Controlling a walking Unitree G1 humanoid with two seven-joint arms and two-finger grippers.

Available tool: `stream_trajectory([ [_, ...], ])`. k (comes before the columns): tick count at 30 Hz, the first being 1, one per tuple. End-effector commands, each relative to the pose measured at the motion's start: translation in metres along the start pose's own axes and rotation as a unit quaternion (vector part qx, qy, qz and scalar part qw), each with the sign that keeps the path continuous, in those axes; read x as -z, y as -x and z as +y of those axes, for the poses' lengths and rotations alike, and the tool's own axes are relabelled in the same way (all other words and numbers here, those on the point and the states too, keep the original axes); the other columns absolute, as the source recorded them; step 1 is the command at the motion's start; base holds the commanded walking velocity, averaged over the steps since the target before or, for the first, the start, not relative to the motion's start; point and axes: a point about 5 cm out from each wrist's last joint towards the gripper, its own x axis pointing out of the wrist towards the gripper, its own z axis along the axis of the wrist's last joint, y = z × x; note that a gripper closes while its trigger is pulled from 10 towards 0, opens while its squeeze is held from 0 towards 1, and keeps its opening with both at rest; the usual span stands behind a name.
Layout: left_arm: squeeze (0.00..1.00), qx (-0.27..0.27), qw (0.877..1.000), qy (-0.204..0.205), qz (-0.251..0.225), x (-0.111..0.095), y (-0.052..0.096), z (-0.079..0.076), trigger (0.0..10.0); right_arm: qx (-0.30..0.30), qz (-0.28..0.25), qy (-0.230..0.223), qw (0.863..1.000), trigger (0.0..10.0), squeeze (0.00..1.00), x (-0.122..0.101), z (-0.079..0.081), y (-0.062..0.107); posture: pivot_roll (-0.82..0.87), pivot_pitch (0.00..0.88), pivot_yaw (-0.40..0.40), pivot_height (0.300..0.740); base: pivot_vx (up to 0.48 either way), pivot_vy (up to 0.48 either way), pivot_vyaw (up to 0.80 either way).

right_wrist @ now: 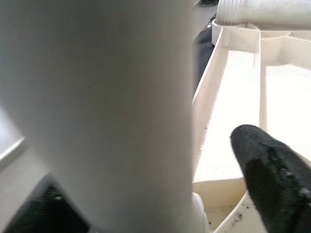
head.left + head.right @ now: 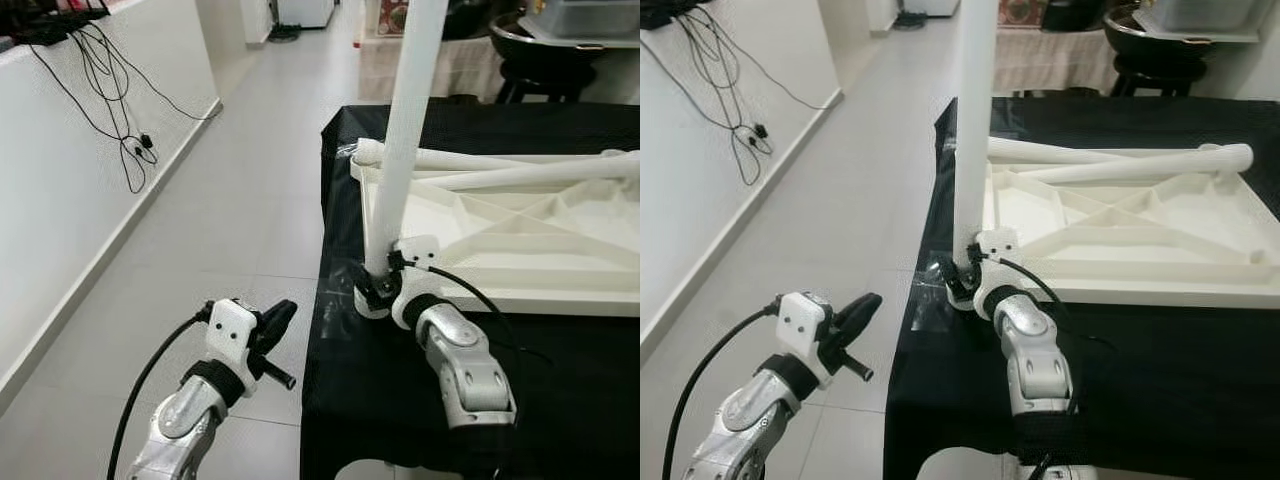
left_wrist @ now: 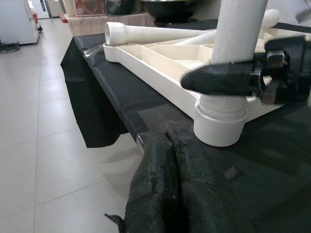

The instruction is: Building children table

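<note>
An upturned white plastic tabletop (image 2: 520,300) lies on a black-covered table (image 2: 570,380). At its near-left corner a white table leg (image 2: 405,130) stands upright in the corner socket (image 3: 218,128). My right gripper (image 2: 378,285) is open around the leg's base; one black finger (image 3: 218,80) crosses the leg just above the socket. Two loose white legs (image 2: 500,165) lie across the tabletop's far side. My left gripper (image 2: 275,328) hangs over the floor to the left of the table corner, fingers (image 3: 170,194) pressed together and holding nothing.
Tiled floor (image 2: 230,220) stretches left of the table toward a corridor. A low white wall (image 2: 90,190) with dangling black cables (image 2: 105,100) runs along the left. A dark stool with a bowl (image 2: 540,50) stands behind the table.
</note>
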Motion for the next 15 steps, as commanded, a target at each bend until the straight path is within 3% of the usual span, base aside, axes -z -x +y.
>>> stream_trajectory([
  [1,0.00,-0.003,1.000,0.001,0.012,0.006,0.002,0.001,10.0,-0.057,-0.023,0.006,0.998,10.0,0.35,-0.014,0.004,-0.005,-0.01,0.094,0.040,0.740,0.000,0.000,0.00],
  [2,0.00,-0.003,1.000,0.001,0.012,0.006,0.002,0.001,10.0,-0.057,-0.023,0.006,0.998,10.0,0.35,-0.014,0.004,-0.005,-0.01,0.094,0.040,0.740,0.000,0.000,0.00],
  [3,0.00,0.001,1.000,0.002,0.012,0.006,0.001,0.000,10.0,-0.114,-0.035,0.024,0.993,10.0,0.00,-0.023,0.004,-0.009,-0.01,0.094,0.040,0.740,0.000,0.000,0.00],
  [4,0.00,0.001,1.000,0.002,0.012,0.006,0.001,0.000,10.0,-0.114,-0.035,0.024,0.993,10.0,0.00,-0.023,0.004,-0.009,-0.01,0.094,0.040,0.740,0.000,0.000,0.00],
  [5,0.00,0.003,1.000,0.003,0.013,0.007,0.001,0.000,10.0,-0.207,-0.034,0.055,0.976,10.0,0.00,-0.029,0.008,-0.009,0.00,0.089,0.041,0.740,0.000,0.000,0.00],
  [6,0.00,0.003,1.000,0.003,0.013,0.007,0.001,0.000,10.0,-0.207,-0.034,0.055,0.976,10.0,0.00,-0.029,0.008,-0.009,0.00,0.089,0.041,0.740,0.000,0.000,0.00],
  [8,0.00,0.004,1.000,0.004,0.014,0.008,0.002,-0.001,10.0,-0.332,-0.015,0.094,0.939,10.0,0.00,-0.030,0.013,-0.007,0.01,0.086,0.038,0.740,0.000,0.000,0.00],
  [11,0.00,0.004,1.000,0.004,0.014,0.008,0.002,-0.001,10.0,-0.332,-0.015,0.094,0.939,10.0,0.00,-0.030,0.013,-0.007,0.01,0.086,0.038,0.740,0.000,0.000,0.00],
  [12,0.00,0.004,1.000,0.004,0.015,0.009,0.002,-0.003,10.0,-0.392,0.006,0.095,0.915,10.0,0.00,-0.029,0.015,-0.010,0.01,0.084,0.038,0.740,0.000,0.000,0.00],
  [15,0.00,0.003,1.000,0.004,0.015,0.010,0.003,-0.004,10.0,-0.414,0.017,0.090,0.906,10.0,0.00,-0.028,0.015,-0.013,0.01,0.084,0.039,0.740,0.000,0.000,0.00],
])
